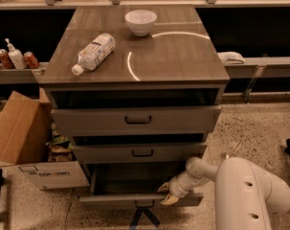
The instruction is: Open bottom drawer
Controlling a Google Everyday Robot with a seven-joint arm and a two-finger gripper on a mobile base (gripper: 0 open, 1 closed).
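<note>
the bottom drawer (111,201) stands pulled out below the middle drawer (142,153), its long axis running left-right and its front facing the camera. the gripper (166,193) is right of the drawer's handle, closing over the front panel's top edge.

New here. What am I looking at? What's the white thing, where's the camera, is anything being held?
The white thing is a robot arm on a mobile base. Its gripper is down at the front edge of the bottom drawer, which is pulled out and shows its inside. Whether it is gripping that edge I cannot tell. There is one camera, looking down at the front of the cabinet. On top sit a white bowl and a bottle lying on its side. A cardboard box stands on the floor beside the cabinet.
</note>
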